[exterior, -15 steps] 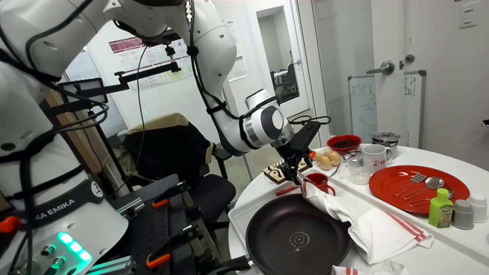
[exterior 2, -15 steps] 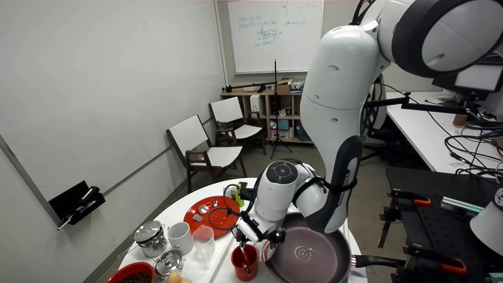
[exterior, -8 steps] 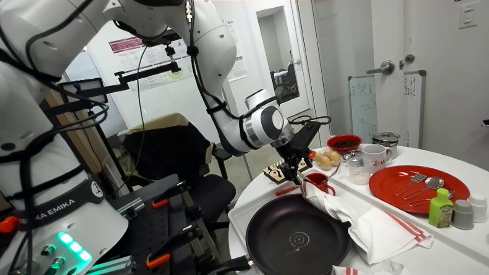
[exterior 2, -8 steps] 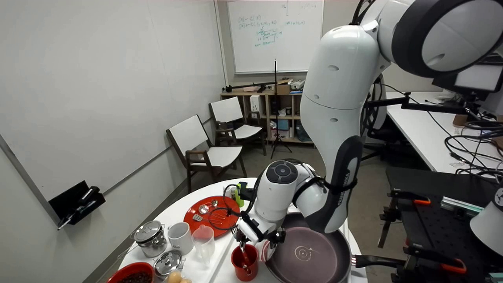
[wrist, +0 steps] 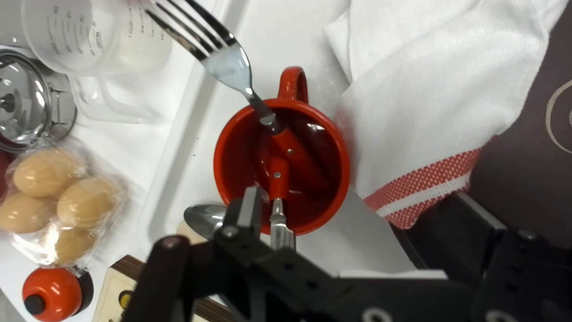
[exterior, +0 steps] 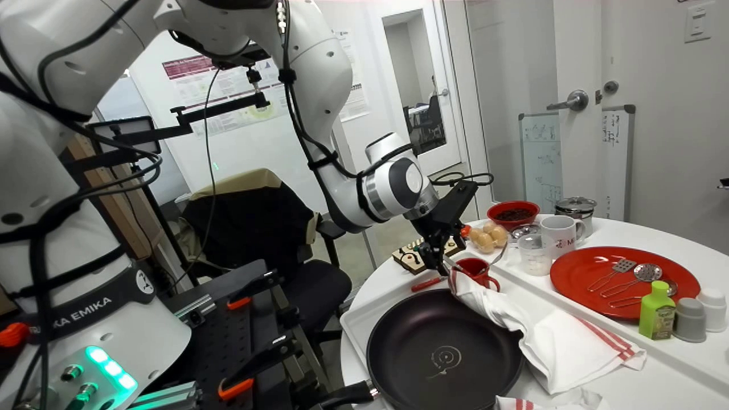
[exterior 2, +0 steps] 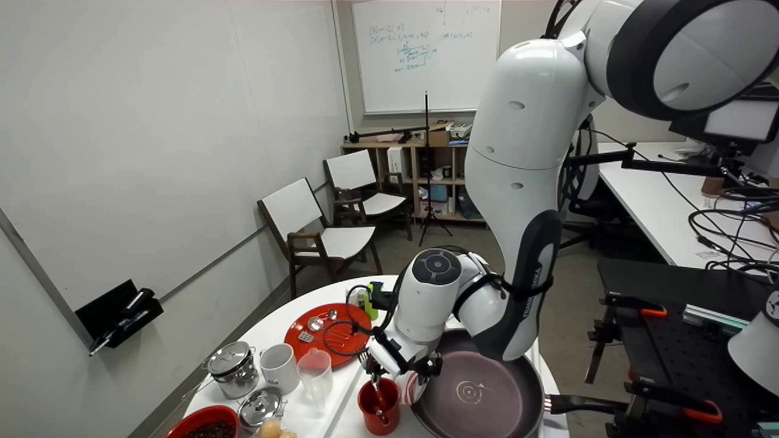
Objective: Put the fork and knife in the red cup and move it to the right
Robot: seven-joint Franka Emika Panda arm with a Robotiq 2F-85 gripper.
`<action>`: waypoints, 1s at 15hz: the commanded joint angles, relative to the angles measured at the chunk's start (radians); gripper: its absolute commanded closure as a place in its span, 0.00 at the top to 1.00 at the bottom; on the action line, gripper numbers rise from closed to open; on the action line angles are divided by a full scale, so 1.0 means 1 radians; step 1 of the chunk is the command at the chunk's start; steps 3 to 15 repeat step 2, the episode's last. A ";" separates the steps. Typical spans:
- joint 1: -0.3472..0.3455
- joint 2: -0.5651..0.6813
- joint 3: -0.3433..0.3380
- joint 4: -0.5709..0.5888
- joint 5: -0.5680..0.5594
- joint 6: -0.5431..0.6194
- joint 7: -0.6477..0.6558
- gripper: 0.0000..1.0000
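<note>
Red and round with a wide mouth, your cup point(wrist: 241, 152) stands upright in the long white tray point(wrist: 196, 179) on the round white counter point(exterior: 643, 234). It holds the silver fork with a red handle point(wrist: 230, 71), prongs up and leaning out past the rim, and what looks like the red-handled knife point(wrist: 278, 185). The knife's silver end goes out of sight behind your jaws.

Your jaws are spread wide apart and grip nothing. The knife's end is just beside one of them; you can't tell if they touch.

So the putting-in part looks done, and moving the cup is left. Next, you should ease away from the knife, then take the cup by its rim or loop handle and bring it right. Keep it level, as the fork could tip out. Mind the white cloth with red stripes point(wrist: 429, 98) close by, between the cup and the big black pan point(exterior: 433, 319); it could snag.

A shiny metal spoon point(wrist: 201, 219) lies outside the cup. Farther off, a shallow red bowl point(exterior: 524, 224) holds small dark bits point(exterior: 514, 214), and a clear plastic bag point(wrist: 33, 243) holds brown eggs point(wrist: 87, 203). A small silver pot point(exterior 2: 236, 377) wears its lid, so you can't see inside.
</note>
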 commanded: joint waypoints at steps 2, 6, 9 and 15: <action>-0.005 -0.001 0.003 0.003 -0.017 -0.004 0.012 0.99; -0.005 -0.001 0.003 0.003 -0.017 -0.004 0.012 0.99; -0.005 -0.001 0.003 0.003 -0.017 -0.004 0.012 0.99; -0.005 -0.001 0.003 0.003 -0.017 -0.004 0.012 0.99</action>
